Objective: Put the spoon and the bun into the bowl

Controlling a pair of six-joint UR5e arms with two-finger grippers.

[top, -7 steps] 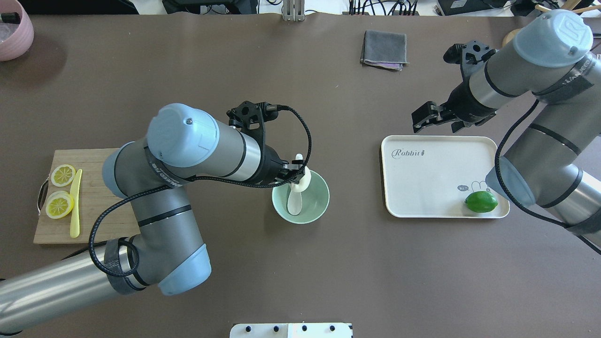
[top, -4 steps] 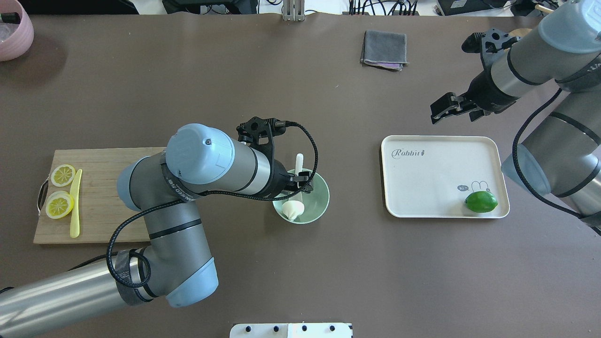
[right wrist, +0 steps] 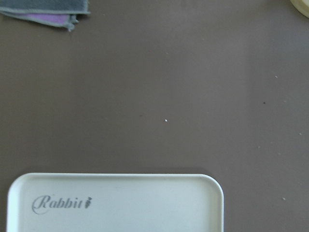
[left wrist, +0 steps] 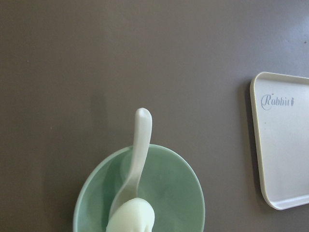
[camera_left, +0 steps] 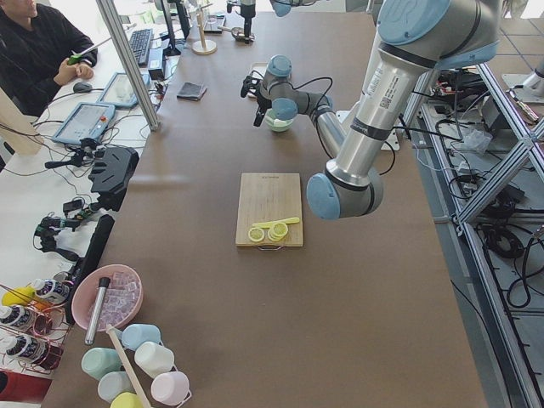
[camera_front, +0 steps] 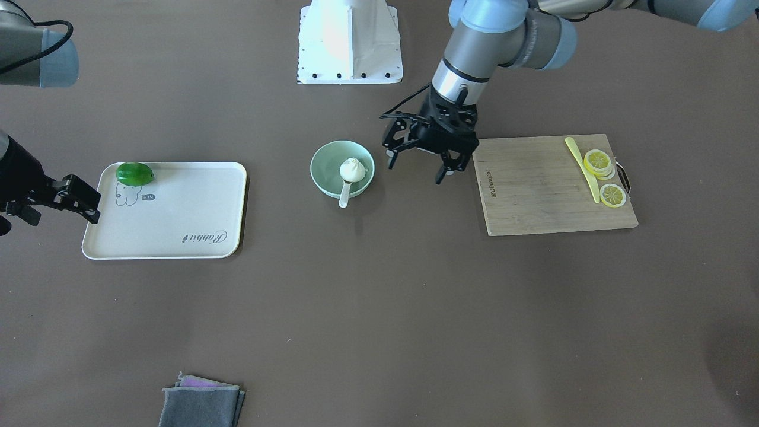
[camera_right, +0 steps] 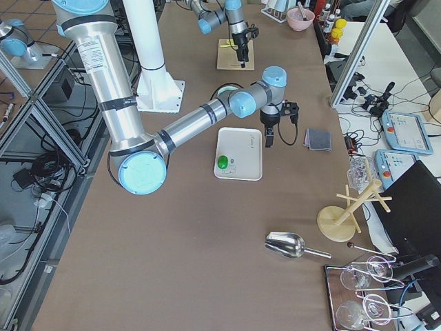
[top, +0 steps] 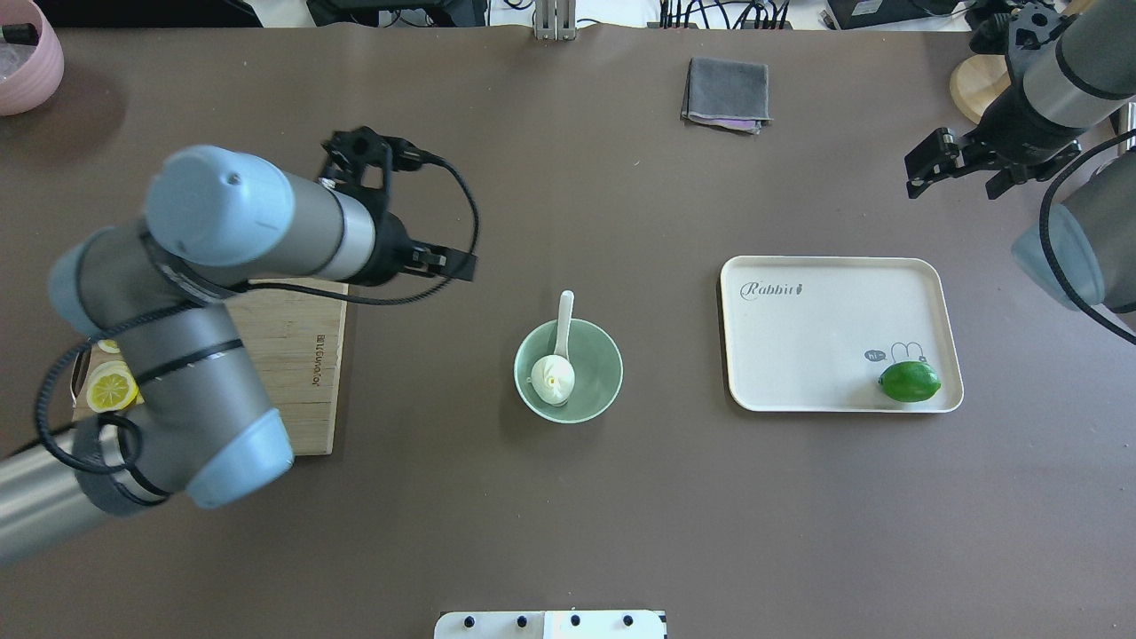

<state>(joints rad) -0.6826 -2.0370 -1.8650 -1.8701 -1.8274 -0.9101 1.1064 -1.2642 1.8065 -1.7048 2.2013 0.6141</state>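
Your left gripper (top: 453,263) hangs wide and empty beside the cutting board (top: 302,355). Mid-surface, the bun (top: 553,375) sits on the spoon (top: 564,312) inside the bowl (top: 596,390). The right gripper (top: 950,176) hovers wide and empty. Both placements look done, so next you need only park the arms.

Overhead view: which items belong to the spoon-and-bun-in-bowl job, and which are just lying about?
Job in hand:
spoon, scoop down in the bowl
bun, resting on the scoop
bowl

Lying about:
tray with a lime
folded grey cloth
cutting board with lemon slices
pink container at the table's corner
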